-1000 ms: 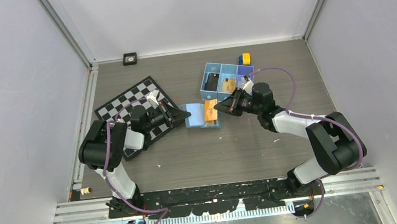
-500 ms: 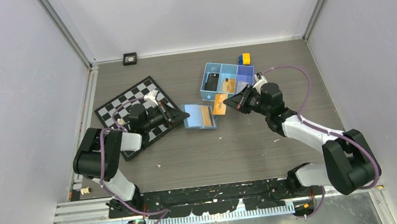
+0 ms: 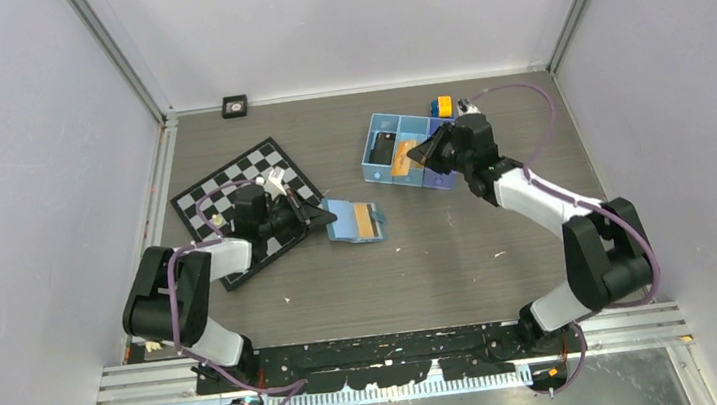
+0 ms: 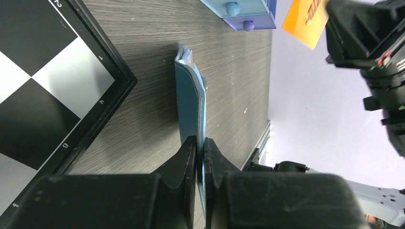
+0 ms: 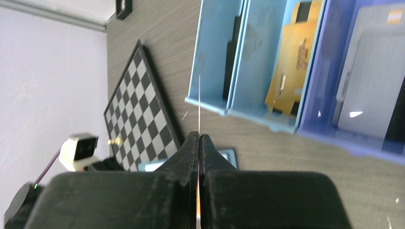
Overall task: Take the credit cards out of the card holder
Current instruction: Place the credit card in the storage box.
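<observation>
The light-blue card holder point(image 3: 355, 222) is held open above the table with a tan card point(image 3: 368, 222) showing in its pocket. My left gripper point(image 3: 328, 215) is shut on its left edge; in the left wrist view the card holder point(image 4: 191, 102) stands edge-on between the jaws of the left gripper point(image 4: 200, 143). My right gripper point(image 3: 427, 151) is shut on an orange card point(image 3: 404, 155) held over the blue tray. The right wrist view shows that card point(image 5: 199, 102) as a thin line running out of the right gripper point(image 5: 199, 136).
The blue three-compartment tray point(image 3: 368, 157) holds a black card point(image 5: 232, 52), an orange-tan card point(image 5: 290, 67) and a grey card point(image 5: 372, 78). A chessboard point(image 3: 233, 191) lies under the left arm. A yellow-and-blue cube point(image 3: 441, 106) sits behind the tray. A small black block point(image 3: 235, 106) rests by the back wall.
My right gripper has drawn the orange card out of the card holder and carried it back and right over the tray. The left gripper moved the holder slightly left and down through the air.
</observation>
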Robot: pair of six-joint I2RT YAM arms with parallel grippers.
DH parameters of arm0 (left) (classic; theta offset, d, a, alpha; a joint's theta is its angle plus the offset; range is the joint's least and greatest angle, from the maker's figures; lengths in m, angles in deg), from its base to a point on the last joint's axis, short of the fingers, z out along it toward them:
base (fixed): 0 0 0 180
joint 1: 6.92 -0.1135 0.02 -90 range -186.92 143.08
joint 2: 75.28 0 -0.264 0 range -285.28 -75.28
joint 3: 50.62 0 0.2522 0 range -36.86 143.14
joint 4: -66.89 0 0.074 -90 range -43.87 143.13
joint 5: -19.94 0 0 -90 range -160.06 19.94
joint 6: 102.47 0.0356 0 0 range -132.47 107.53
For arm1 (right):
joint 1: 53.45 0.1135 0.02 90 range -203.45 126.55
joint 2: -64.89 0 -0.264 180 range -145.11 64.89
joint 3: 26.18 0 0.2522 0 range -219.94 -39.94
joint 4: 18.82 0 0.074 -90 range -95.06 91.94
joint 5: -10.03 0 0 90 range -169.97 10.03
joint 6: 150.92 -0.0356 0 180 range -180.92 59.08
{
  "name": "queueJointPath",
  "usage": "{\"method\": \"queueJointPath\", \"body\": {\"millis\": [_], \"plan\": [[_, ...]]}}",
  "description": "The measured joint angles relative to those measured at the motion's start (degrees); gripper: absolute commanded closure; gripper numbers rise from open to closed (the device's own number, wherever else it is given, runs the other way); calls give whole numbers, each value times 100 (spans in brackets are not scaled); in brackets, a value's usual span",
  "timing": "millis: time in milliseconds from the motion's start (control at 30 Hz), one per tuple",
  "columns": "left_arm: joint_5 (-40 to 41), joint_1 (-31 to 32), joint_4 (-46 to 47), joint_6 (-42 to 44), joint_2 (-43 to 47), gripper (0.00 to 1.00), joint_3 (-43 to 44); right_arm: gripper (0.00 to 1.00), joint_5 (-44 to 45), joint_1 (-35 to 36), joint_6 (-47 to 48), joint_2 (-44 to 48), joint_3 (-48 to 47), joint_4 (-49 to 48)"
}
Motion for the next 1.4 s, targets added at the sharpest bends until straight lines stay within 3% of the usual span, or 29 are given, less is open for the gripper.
{"method": "queueJointPath", "body": {"millis": [267,433,700,933,1400], "plan": [[402,190,-743,437,186,98,175,99,474,-79,190,-1290,-1303,492],[640,365,-1045,612,247,99,221,100,656,-157,315,-1740,-1615,675],[782,479,-1252,734,247,100,330,95,640,-264,424,-2098,-1958,699],[807,479,-1290,758,247,100,345,98,588,-315,435,-2269,-2149,820],[807,485,-1362,841,245,100,356,100,-492,-979,267,-2271,-2098,769]]}}
